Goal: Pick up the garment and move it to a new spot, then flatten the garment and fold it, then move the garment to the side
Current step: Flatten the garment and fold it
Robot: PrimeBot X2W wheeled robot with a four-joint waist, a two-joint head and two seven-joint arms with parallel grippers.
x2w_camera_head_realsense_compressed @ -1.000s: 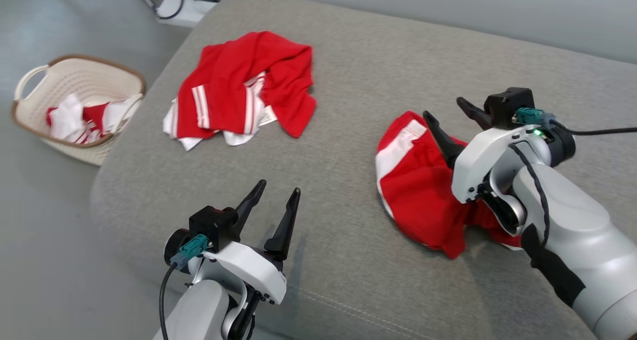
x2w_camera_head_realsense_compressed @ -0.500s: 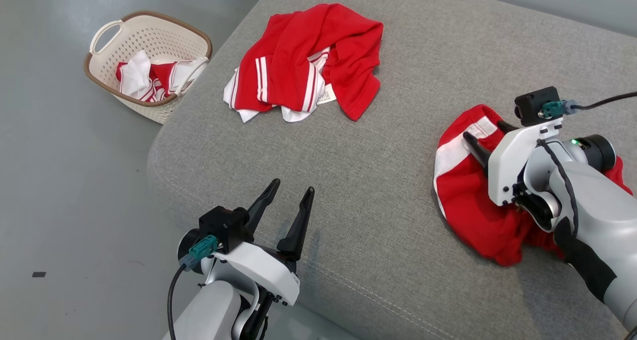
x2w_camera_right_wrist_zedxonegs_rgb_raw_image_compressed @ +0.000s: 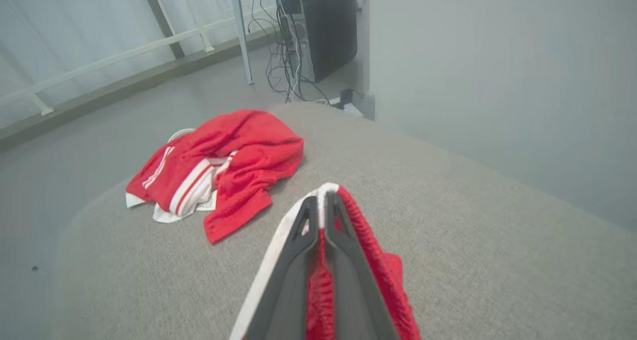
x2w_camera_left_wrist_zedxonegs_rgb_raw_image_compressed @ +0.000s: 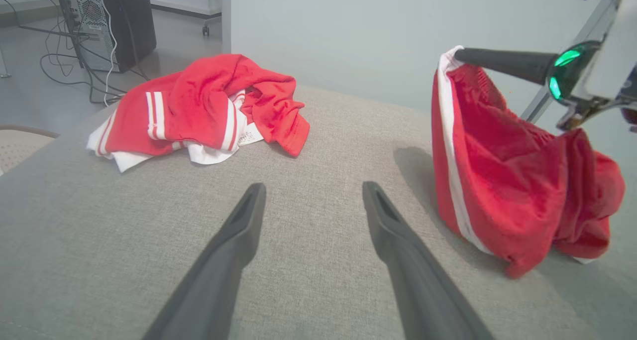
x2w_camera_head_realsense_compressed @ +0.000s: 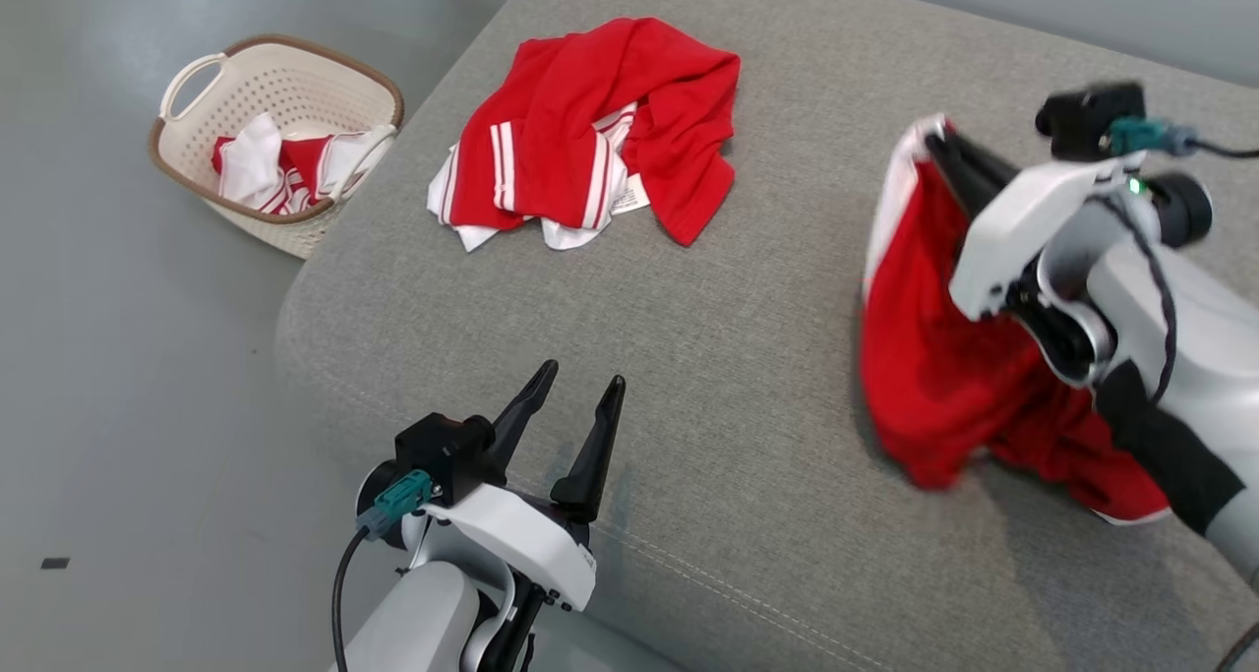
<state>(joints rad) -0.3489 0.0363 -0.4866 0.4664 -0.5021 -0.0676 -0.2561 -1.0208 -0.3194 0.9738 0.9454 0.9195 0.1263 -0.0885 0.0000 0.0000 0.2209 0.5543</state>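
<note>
A red garment (x2w_camera_head_realsense_compressed: pixel 934 377) with a white side stripe hangs at the right of the grey sofa cushion (x2w_camera_head_realsense_compressed: pixel 708 288). My right gripper (x2w_camera_head_realsense_compressed: pixel 939 141) is shut on its top edge and holds it lifted, while its lower end still rests on the cushion. The left wrist view shows the same garment (x2w_camera_left_wrist_zedxonegs_rgb_raw_image_compressed: pixel 497 180) draped from the right gripper (x2w_camera_left_wrist_zedxonegs_rgb_raw_image_compressed: pixel 460 56). Red and white cloth (x2w_camera_right_wrist_zedxonegs_rgb_raw_image_compressed: pixel 378 280) is pinched between the fingers of the right gripper (x2w_camera_right_wrist_zedxonegs_rgb_raw_image_compressed: pixel 326 200) in its own wrist view. My left gripper (x2w_camera_head_realsense_compressed: pixel 580 382) stands open above the cushion's front edge, holding nothing; seen from the left wrist, the left gripper (x2w_camera_left_wrist_zedxonegs_rgb_raw_image_compressed: pixel 313 190) points across bare cushion.
A second red and white garment (x2w_camera_head_realsense_compressed: pixel 590 131) lies crumpled at the cushion's far left. A cream basket (x2w_camera_head_realsense_compressed: pixel 187 170) with more red and white clothes stands on the grey floor to the left. A computer tower (x2w_camera_left_wrist_zedxonegs_rgb_raw_image_compressed: pixel 107 16) and cables sit on the floor beyond the cushion.
My right gripper has shut on the garment's edge, and the cloth now hangs from it. The head camera has shifted. The left gripper stays open.
</note>
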